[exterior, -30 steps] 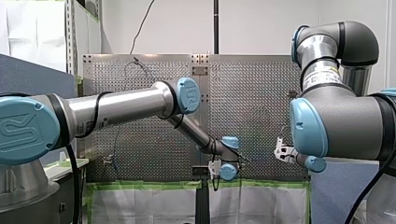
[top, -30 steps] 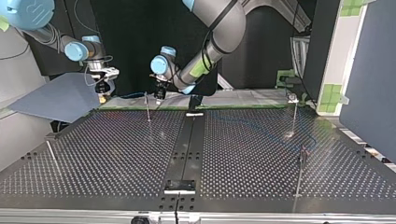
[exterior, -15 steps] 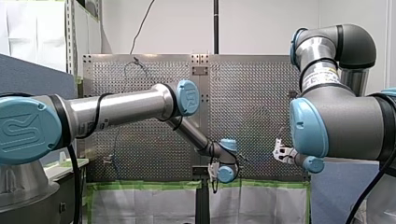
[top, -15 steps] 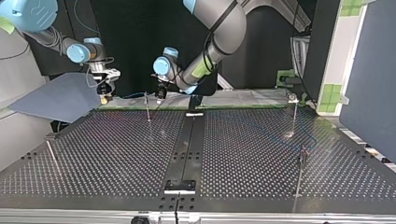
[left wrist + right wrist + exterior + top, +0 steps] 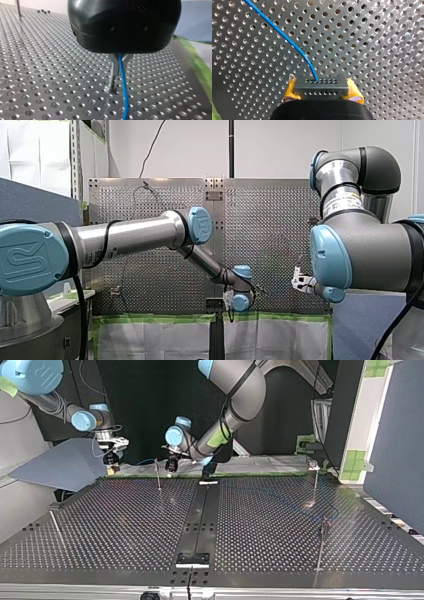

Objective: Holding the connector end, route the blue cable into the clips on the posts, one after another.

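While my right gripper [image 5: 322, 93] is clamping the connector [image 5: 321, 83], the blue cable [image 5: 287, 37] is looking only partly routed.
Front view: my left gripper [image 5: 229, 301] is hanging low in front of the perforated panel. Top view: the cable is trailing from the posts [image 5: 315, 485] at the right toward the post [image 5: 158, 476] beside my left gripper; I am judging that clip next, but seating is too small to tell. Left wrist view: metal fingers [image 5: 115, 62] are pinching the cable between them. Right wrist view: yellow pads [image 5: 290, 88] are squeezing the grey connector.
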Action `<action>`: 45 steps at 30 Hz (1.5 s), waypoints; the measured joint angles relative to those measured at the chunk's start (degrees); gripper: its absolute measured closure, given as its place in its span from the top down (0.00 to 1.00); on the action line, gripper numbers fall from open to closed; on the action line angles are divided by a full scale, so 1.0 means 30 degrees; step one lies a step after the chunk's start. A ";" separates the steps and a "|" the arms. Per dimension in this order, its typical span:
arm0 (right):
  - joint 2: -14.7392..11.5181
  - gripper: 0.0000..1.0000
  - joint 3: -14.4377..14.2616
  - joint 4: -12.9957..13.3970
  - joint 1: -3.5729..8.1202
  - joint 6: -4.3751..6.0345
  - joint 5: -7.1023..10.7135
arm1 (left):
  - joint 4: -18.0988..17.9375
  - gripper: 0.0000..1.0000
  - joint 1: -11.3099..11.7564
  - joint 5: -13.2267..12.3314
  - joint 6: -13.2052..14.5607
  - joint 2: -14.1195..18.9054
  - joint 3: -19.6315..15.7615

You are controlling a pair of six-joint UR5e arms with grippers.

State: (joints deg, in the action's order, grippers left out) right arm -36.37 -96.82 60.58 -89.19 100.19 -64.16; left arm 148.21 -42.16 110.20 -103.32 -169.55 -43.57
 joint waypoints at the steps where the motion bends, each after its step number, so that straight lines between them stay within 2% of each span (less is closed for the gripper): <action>1: 0.0003 0.00 0.0058 -0.0026 -0.0011 0.0002 -0.0043 | -0.0002 0.00 0.0009 -0.0089 -0.0082 0.0000 0.0082; 9: 0.0095 0.00 0.0651 -0.0245 -0.0087 0.0007 -0.0342 | -0.0044 0.00 0.0254 -0.0422 -0.0743 -0.0006 0.0284; 16: 0.0732 0.00 0.1628 -0.0740 -0.0146 -0.0040 -0.0710 | -0.0062 0.00 0.0631 -0.0425 -0.0935 -0.0006 0.0291; 23: 0.1021 0.00 0.2069 -0.0844 -0.0146 -0.0079 -0.0761 | -0.0064 0.00 0.0868 -0.0351 -0.0931 -0.0006 0.0292; 35: 0.1107 0.00 0.3246 -0.1899 -0.0167 -0.0008 -0.0663 | -0.0197 0.00 0.0944 -0.0164 -0.0893 -0.0006 0.0292; 45: 0.1300 0.00 0.3699 -0.2203 -0.0184 -0.0005 -0.0647 | -0.0569 0.00 0.1165 -0.0088 -0.0893 -0.0006 0.0339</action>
State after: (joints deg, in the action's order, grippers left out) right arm -32.47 -85.73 53.97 -89.75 100.17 -66.10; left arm 146.51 -38.67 109.93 -106.00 -169.57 -42.55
